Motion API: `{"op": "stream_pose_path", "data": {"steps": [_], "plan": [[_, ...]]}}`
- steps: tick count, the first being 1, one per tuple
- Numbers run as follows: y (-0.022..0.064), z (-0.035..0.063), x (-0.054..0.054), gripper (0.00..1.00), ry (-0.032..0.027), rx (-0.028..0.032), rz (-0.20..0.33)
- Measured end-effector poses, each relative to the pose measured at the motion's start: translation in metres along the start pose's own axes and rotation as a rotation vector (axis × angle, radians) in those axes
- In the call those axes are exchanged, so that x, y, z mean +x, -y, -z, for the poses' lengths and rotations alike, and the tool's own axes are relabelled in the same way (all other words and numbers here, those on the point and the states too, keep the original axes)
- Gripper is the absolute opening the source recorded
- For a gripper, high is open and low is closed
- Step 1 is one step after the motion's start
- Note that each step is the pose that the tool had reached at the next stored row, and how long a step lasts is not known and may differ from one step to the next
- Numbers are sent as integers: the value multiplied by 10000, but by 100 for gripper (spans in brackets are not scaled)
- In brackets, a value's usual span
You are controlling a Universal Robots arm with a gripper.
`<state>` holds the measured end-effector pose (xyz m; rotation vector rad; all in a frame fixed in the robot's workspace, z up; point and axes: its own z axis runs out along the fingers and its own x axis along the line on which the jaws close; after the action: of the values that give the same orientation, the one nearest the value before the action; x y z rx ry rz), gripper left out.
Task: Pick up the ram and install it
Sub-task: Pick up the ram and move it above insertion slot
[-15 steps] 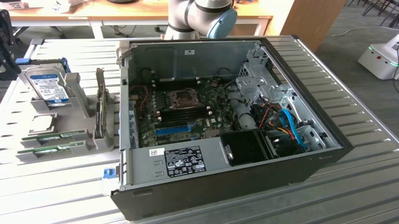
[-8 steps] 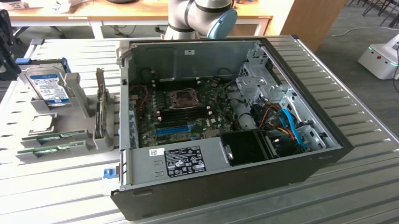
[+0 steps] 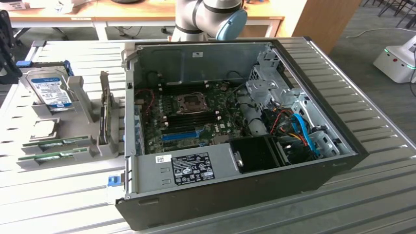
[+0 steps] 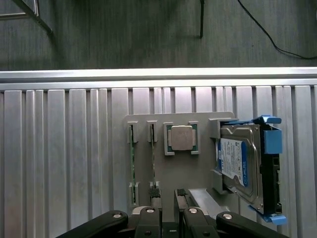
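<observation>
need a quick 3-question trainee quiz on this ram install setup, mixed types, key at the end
1. True or false: the blue-labelled hard drive sits inside the computer case.
2. How many ram sticks stand in the gray holder?
3. What lies between the ram sticks and the hard drive? A) CPU chip B) fan C) screwdriver
Key: 1 false, it is in the holder; 2 two; 3 A.

Ribbed metal table (dull sheen), matt grey plastic holder
</observation>
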<state>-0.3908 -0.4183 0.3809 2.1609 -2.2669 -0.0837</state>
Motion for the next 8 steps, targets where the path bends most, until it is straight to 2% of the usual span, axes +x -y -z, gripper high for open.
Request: {"op": "stream_pose_path", "data": {"steps": [2,5,8], "plan": [[0,1,0,24,0,24,3],[0,0,0,24,4,101,16],[-2,-1,-1,24,11,227,35]]}}
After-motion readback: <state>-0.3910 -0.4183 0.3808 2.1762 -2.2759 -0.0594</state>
